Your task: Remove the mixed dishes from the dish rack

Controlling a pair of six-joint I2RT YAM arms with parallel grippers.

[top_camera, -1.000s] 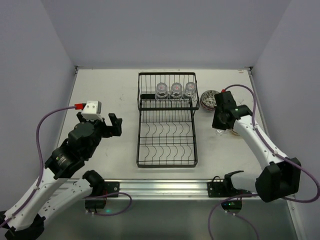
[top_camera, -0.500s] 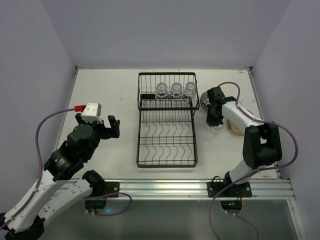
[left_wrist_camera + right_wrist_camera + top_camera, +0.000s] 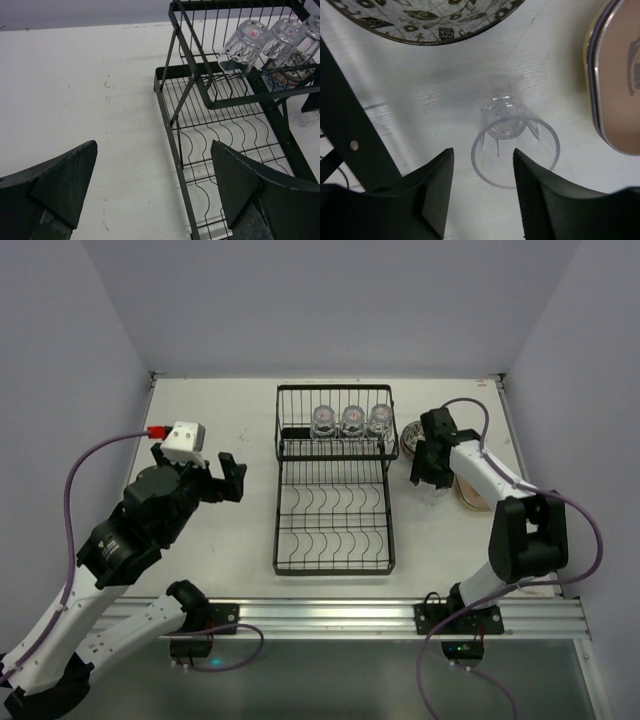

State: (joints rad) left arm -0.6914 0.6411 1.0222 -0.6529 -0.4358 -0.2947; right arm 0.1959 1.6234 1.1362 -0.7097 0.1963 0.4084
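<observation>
Hanging over a clear glass cup (image 3: 512, 132), the right tool (image 3: 483, 165) has its jaws spread either side of the cup's wall at the rim and grips nothing. The cup stands upright, mouth up, on the white surface (image 3: 200, 420) just right of the dish rack (image 3: 279, 510). Judging by its neighbours, the spot serves as the drop zone. A patterned bowl (image 3: 420, 15) sits just beyond the cup, and a stack of rounded-square plates (image 3: 620, 85) lies close on its right, purple and yellow rims showing under a tan top. Whether either jaw brushes the glass cannot be told from the wrist view. Three more cups (image 3: 352, 421) lean in a row on the rack's raised shelf, the only dishes seen in the rack; its lower tray holds nothing. The left tool (image 3: 153, 145), wide open and empty, hangs over the surface left of the rack and faces the shelf, probably placed to reach those cups. The glass looks thin and see-through with a faceted base, likely slippery.
</observation>
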